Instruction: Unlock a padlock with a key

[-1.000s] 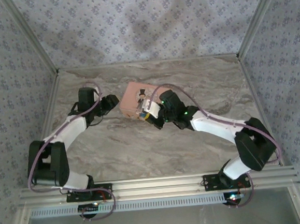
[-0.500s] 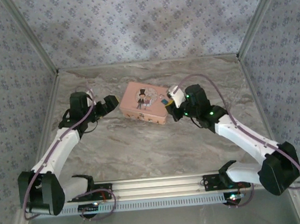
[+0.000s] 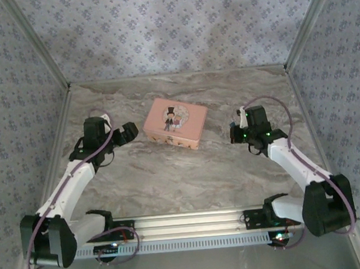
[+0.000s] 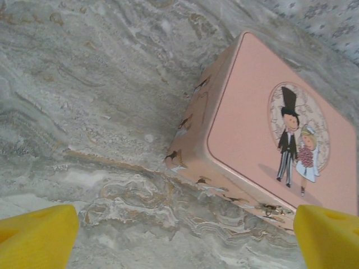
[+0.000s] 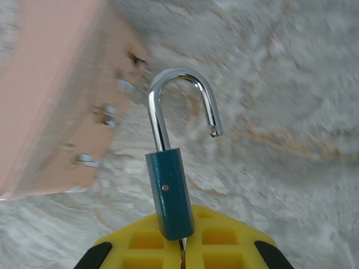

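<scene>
**2 grippers, 1 padlock: padlock held by its key at right, shackle open**

1 padlock (image 5: 170, 193) is held by its key in the right gripper (image 5: 182, 250). The yellow fingers (image 5: 224, 241) are pressed together on the key below the teal body. The body and the shackle (image 5: 180, 98) stand clear beyond them. The shackle is open: 1 leg sits in the body, and the free end hangs beside it, apart from the body.

In the top view this gripper is at the right half of the table (image 3: 171, 179), to the right of the tin (image 3: 176, 122) and apart from it. In the right wrist view the tin's side wall appears blurred to the left of the padlock, apart from it.

The left gripper (image 3: 122, 134) has its fingers spread wide. It points right toward the tin's left end, near it but apart. In the left wrist view its 2 yellow fingertips (image 4: 39, 235) sit at the lower corners, with the tin's lid and its cartoon couple beyond them.

The tin lies flat, lid shut, at the table's middle, toward the far side.
</scene>
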Controlling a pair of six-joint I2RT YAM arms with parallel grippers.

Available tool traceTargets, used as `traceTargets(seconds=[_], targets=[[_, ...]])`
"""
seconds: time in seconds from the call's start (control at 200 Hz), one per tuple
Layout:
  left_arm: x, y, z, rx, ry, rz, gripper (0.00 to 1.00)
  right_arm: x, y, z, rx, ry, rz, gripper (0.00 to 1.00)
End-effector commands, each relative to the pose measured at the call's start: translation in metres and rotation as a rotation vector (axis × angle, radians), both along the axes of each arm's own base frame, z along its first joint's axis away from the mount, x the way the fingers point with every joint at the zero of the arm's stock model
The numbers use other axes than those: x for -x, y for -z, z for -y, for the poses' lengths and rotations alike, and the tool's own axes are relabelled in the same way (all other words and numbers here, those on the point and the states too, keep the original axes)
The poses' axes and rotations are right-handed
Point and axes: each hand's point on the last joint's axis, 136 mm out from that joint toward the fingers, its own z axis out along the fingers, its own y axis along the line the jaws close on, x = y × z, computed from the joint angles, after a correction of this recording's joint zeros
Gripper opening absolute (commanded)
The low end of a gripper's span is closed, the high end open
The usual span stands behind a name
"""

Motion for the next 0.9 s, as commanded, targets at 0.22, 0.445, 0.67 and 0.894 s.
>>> traceTargets(seconds=[0.22,0.445,0.67,0.894], targets=[[-0.004,0.022,0.005,0.005,0.007,-0.056,0.98,-0.017,0.063,-0.004,-0.194,0.106,-0.183,0.01],[-0.006,0.019,0.001,-0.009,-0.012,-0.042,0.98,-0.018,0.072,0.004,-0.184,0.149,-0.240,0.36],[-0.017,0.008,-0.008,-0.056,-0.049,-0.014,0.98,-0.009,0.035,0.049,-0.092,0.275,-0.168,1.00],[-0.037,-0.006,-0.043,-0.311,-0.108,0.021,0.98,-0.031,-0.013,0.105,0.156,0.472,0.012,1.00]])
